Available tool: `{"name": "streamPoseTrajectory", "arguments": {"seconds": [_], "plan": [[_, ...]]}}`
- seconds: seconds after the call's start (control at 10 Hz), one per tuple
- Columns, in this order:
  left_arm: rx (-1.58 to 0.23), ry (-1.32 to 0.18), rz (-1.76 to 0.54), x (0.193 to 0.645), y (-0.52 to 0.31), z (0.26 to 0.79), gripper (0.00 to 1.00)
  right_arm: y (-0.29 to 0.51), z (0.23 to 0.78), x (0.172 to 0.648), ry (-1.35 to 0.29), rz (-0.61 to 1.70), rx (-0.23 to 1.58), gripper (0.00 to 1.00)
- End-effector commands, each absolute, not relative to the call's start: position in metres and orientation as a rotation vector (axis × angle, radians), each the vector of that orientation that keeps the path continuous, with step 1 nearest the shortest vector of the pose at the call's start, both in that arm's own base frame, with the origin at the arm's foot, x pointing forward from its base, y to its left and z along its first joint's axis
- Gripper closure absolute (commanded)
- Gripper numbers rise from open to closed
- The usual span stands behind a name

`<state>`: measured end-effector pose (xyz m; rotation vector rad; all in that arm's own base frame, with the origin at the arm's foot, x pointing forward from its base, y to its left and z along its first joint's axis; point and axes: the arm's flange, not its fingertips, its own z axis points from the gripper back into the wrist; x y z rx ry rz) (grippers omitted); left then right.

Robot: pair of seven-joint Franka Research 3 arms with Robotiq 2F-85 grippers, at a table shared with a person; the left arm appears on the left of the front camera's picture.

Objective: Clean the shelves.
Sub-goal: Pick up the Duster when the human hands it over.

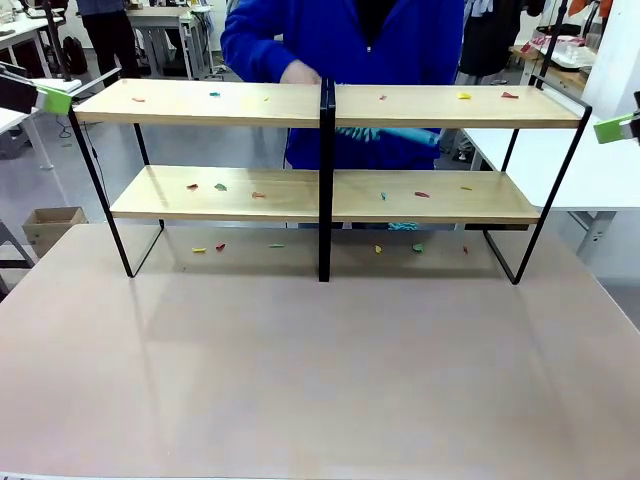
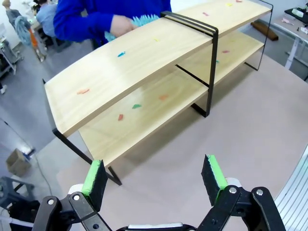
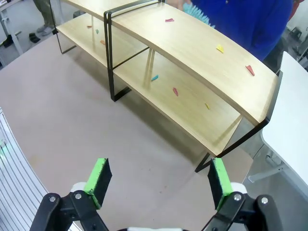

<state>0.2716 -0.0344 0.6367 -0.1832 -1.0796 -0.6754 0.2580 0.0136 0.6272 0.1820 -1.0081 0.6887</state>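
No readable text, no labels, no brands, no numbers anywhere

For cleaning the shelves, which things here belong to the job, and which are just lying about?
Part of the job:
shelves
coloured scraps on both boards
teal brush in the person's hand
left pincer and right pincer, both open, short of the shelves

Just lying about:
cardboard box on the floor
white side table

Floor: plain grey.
Worktop: wide, matt beige-pink.
Right side: white table just beside the worktop.
Left side: open cardboard box on the floor.
Far back: desks; dark clothes hanging.
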Motion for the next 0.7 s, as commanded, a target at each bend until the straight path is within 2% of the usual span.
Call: {"name": "streamPoseTrajectory", "arguments": {"seconds": [0.0, 0.4, 0.5, 0.6], "plan": [[-0.182, -1.092, -0.647, 0.204, -0.046, 0.496, 0.0, 0.017, 0.565, 0.227, -1.019, 0.69, 0.162, 0.0], [-0.155, -1.093, -0.628, 0.205, -0.048, 0.496, 0.0, 0.014, 0.579, 0.212, -1.096, 0.669, 0.17, 0.0], [-0.181, -1.064, -0.671, 0.276, -0.038, 0.633, 0.0, 0.014, 0.583, 0.207, -1.127, 0.649, 0.215, 0.0], [-0.181, -1.064, -0.671, 0.276, -0.038, 0.633, 0.0, 0.016, 0.585, 0.201, -1.156, 0.628, 0.22, 0.0]]}}
